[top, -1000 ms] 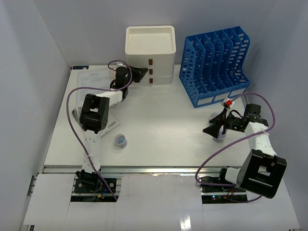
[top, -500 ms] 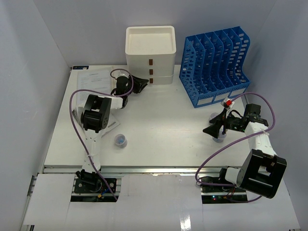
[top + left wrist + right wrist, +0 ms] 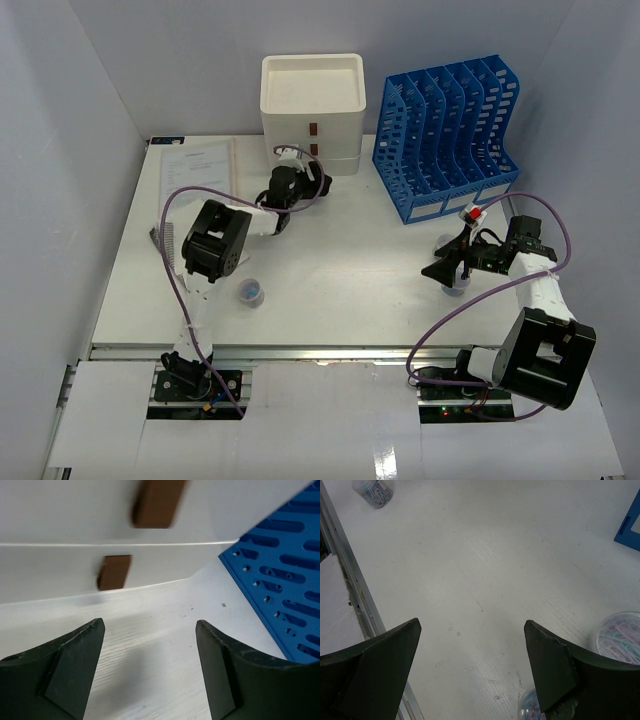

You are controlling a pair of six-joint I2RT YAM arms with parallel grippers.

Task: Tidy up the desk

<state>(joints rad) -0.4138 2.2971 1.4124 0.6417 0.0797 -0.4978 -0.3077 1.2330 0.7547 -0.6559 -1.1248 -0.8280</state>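
The desk (image 3: 350, 245) is a wide white tabletop with a metal rail (image 3: 300, 352) along its front edge. My left gripper (image 3: 318, 178) hovers just in front of the cream drawer box (image 3: 312, 100). In the left wrist view it (image 3: 149, 624) is open over bare desk (image 3: 170, 597), with nothing between the fingers, facing the brown drawer handles (image 3: 114, 571). My right gripper (image 3: 440, 256) stands open at the right, also (image 3: 471, 625) empty, above bare desk (image 3: 485, 555). A paper-clip jar (image 3: 620, 639) sits to its right and another (image 3: 534, 708) lies partly under its right finger.
A blue slotted file rack (image 3: 445, 135) stands at the back right, close to the left gripper's right side (image 3: 285, 575). Printed sheets (image 3: 198, 165) lie at the back left. A small jar of paper clips (image 3: 250, 291) sits near the left arm's base.
My left gripper has gone from shut to open and swung right, from the drawer box's left front to directly before its lower drawers. The right arm has stayed still.
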